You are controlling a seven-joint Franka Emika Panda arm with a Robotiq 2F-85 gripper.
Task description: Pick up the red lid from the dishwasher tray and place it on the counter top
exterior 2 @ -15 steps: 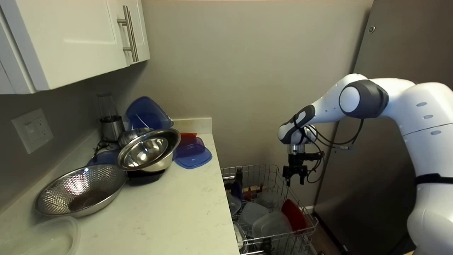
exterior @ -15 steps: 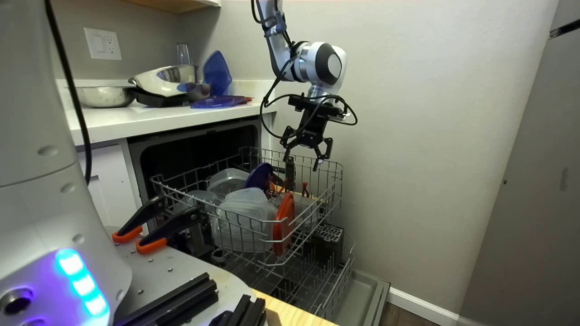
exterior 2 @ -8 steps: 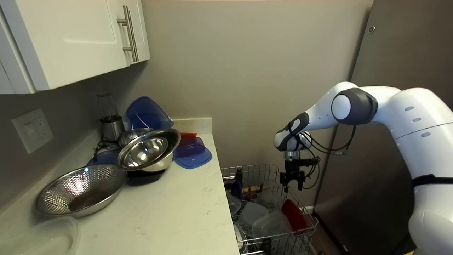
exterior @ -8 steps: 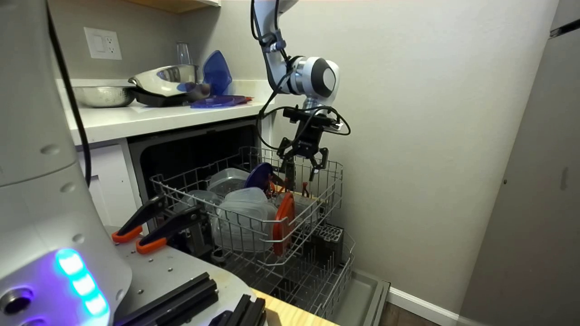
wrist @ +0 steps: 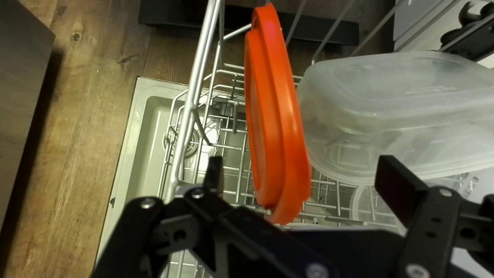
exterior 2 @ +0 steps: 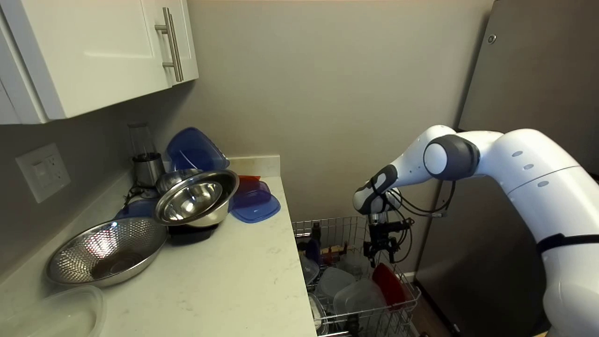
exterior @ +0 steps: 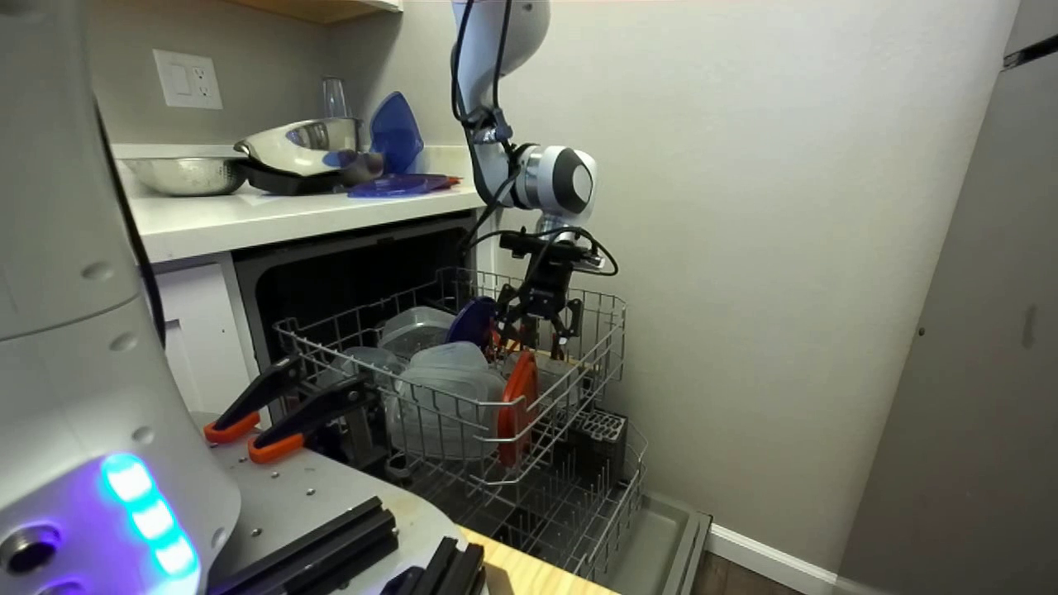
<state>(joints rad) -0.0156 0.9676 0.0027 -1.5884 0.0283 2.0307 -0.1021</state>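
Looking down through the wrist view, we see the red lid (wrist: 276,116) standing on edge inside the dishwasher tray (wrist: 195,81), with the gripper (wrist: 303,177) entering from the bottom of the view. Its fingers (wrist: 399,189) are spread wide apart, and in that view we see the near end of the lid lying between them, a gap showing on both sides. The gap is narrower on the view's left, so there the lid appears closer to that finger than to its partner. The finger on the view's right appears over the edge of a clear plastic container (wrist: 386,116), which rests just beside the lid in the tray. In both exterior views we find the gripper hanging fingertips down over the tray, near the lid's upper edge; we cannot tell from there how much height separates them. In an exterior view the lid (exterior 2: 390,284) stands slightly tilted near the tray's corner. We see the counter top (exterior 2: 252,271) above the level of the tray and apart from the gripper, carrying steel bowls (exterior 2: 199,201), a perforated steel colander (exterior 2: 96,245) and blue lids (exterior 2: 256,209).
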